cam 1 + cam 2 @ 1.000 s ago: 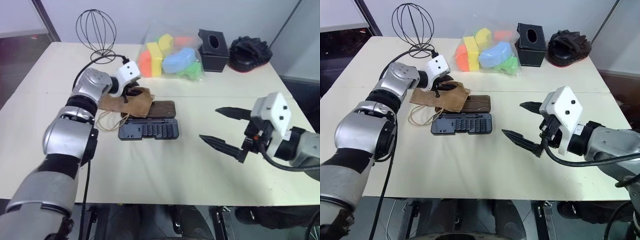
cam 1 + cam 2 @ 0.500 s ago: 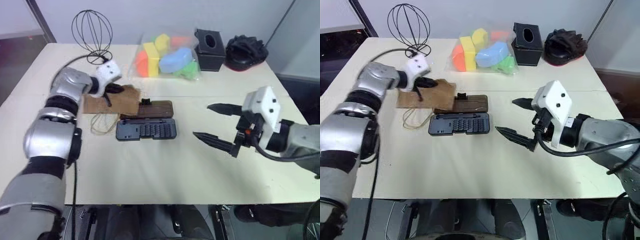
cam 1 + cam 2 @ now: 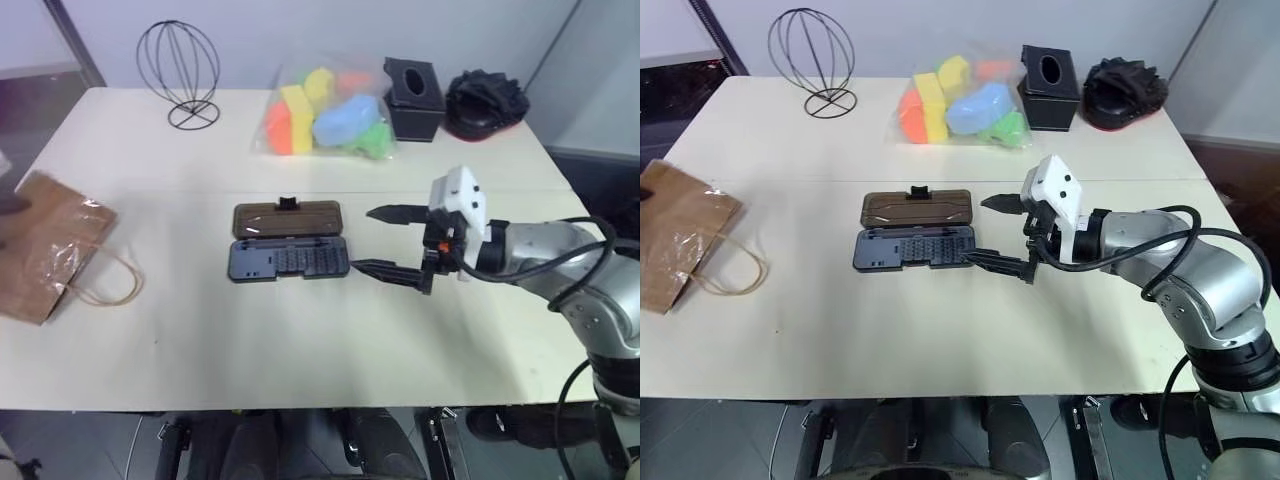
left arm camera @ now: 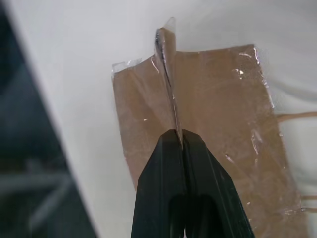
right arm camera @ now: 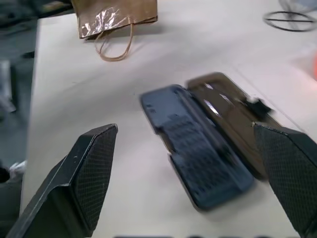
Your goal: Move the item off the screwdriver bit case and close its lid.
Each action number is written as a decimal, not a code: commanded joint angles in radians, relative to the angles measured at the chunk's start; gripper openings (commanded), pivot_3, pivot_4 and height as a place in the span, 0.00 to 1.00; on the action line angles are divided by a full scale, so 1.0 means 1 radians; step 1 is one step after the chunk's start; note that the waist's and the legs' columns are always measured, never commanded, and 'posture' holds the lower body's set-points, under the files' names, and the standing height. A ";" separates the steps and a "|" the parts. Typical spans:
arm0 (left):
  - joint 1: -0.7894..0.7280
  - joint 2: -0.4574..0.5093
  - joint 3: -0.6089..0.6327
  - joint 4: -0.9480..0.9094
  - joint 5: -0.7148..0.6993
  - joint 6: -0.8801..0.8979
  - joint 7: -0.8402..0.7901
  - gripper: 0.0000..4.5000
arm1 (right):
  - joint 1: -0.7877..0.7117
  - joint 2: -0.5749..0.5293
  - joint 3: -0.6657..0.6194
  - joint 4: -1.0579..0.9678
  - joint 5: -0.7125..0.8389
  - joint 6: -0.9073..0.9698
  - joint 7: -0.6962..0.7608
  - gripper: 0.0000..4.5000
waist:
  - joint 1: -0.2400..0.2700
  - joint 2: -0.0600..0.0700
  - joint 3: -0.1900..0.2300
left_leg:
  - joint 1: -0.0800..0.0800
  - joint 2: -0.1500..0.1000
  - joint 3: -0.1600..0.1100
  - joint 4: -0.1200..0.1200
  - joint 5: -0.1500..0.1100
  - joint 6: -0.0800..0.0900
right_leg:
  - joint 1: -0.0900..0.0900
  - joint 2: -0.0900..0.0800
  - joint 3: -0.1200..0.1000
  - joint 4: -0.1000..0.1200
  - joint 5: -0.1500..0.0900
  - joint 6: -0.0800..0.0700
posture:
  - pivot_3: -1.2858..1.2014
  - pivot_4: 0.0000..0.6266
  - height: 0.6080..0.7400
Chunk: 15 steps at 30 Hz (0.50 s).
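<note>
The paper bag (image 3: 45, 245) is matt brown kraft, creased, with strips of glossy clear tape or film catching the light along its edges, and thin twine handles (image 3: 105, 285). The screwdriver bit case (image 3: 288, 262) is dark grey moulded plastic, dull in finish; its lid (image 3: 288, 219) is smoky-brown translucent plastic with a slight sheen. The table (image 3: 300, 340) looks smooth and matt — a pale cream surface. The right gripper (image 3: 390, 243) has black fingers (image 5: 81, 173) with a fine cross-hatched pad texture and a white plastic housing.
</note>
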 commanded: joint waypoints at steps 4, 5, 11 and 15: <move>0.274 0.030 0.158 -0.144 -0.134 0.096 0.083 0.00 | -0.046 0.034 0.028 0.044 -0.062 -0.049 0.082 1.00 | 0.016 -0.001 0.000 | 0.000 0.000 0.000 0.000 0.000 0.000 | 0.000 -0.001 -0.001 0.000 0.000 0.000 | 0.52 0.24 0.98; 0.303 0.024 0.173 -0.165 -0.145 0.114 0.099 0.00 | -0.048 0.036 0.029 0.049 -0.070 -0.051 0.091 1.00 | 0.017 -0.001 0.000 | 0.000 0.000 0.000 0.000 0.000 0.000 | 0.000 -0.001 -0.001 0.000 0.000 0.000 | 0.52 0.24 0.98; 0.427 -0.010 0.251 -0.279 -0.213 0.177 0.180 0.30 | -0.058 0.044 0.028 0.068 -0.109 -0.056 0.127 1.00 | 0.025 -0.001 0.000 | 0.000 0.000 0.000 0.000 0.000 0.000 | 0.000 -0.001 -0.001 0.000 0.000 0.000 | 0.52 0.24 0.98; 0.471 0.017 0.329 -0.423 -0.292 0.261 0.148 0.76 | -0.080 0.048 0.027 0.103 -0.137 -0.060 0.142 1.00 | 0.025 -0.001 -0.001 | 0.000 0.000 0.000 0.000 0.000 0.000 | 0.000 -0.001 -0.001 0.000 0.000 0.000 | 0.52 0.24 0.98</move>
